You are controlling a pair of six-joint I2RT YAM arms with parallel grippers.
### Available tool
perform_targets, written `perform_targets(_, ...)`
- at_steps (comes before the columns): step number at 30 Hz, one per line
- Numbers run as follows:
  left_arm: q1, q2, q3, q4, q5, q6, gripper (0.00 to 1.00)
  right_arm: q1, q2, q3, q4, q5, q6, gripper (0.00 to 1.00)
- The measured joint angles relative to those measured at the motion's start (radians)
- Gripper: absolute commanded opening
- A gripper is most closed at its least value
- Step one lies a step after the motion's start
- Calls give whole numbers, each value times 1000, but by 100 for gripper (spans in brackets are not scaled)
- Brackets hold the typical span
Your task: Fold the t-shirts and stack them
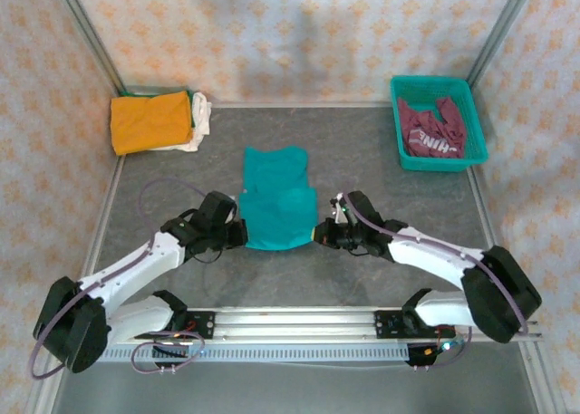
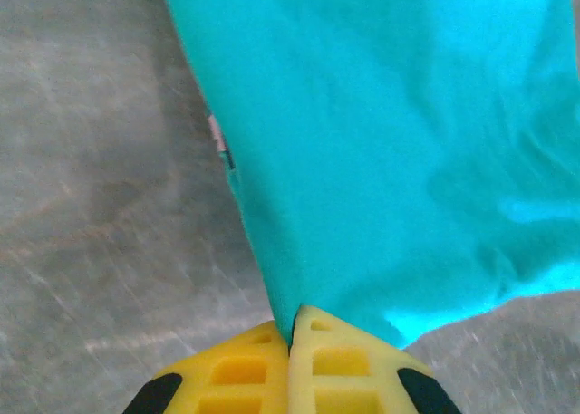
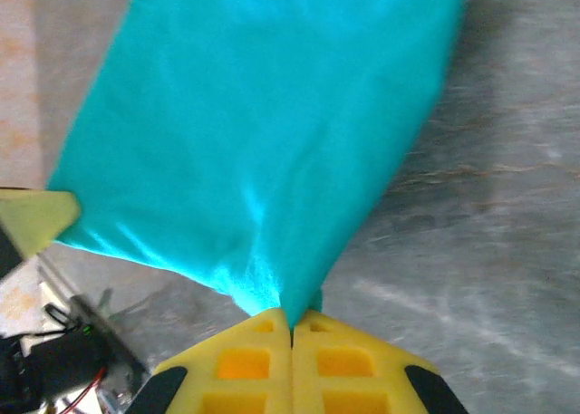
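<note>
Table [image 1: 390, 197] with a teal t-shirt [image 1: 276, 197] at its middle, both arms pinching the near hem.
The shirt's long axis runs near to far, wholly beyond the grippers. The left gripper [image 1: 241, 234] is clamped on the near-left corner, the right gripper [image 1: 316, 233] on the near-right. Both are equally close, and the hem seems slightly lifted.

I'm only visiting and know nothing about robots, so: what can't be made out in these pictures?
Top view: lettering on the maroon t-shirt in the basket is too small and crumpled to read.
Top view: the white t-shirt is mostly covered by the orange t-shirt.
Wrist views: the teal t-shirt, pinched by the left gripper and right gripper, runs off the frame edges.
</note>
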Motion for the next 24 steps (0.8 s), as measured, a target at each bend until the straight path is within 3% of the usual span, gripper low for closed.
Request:
perform_targets(6,-6,-64,58,-104,-24,-6,0,11,-68,48,-63,97,3,0)
perform_targets(10,78,-50,177,-114,-24,13,0,-7,-48,192,-114,152,-37,0)
perform_targets(14,179,34,285,-92,-25,37,0,-60,50,362,-119,181,-83,0)
perform_targets(24,257,346,523,-63,-53,111,0,-166,389,631,-135,197,-151,0)
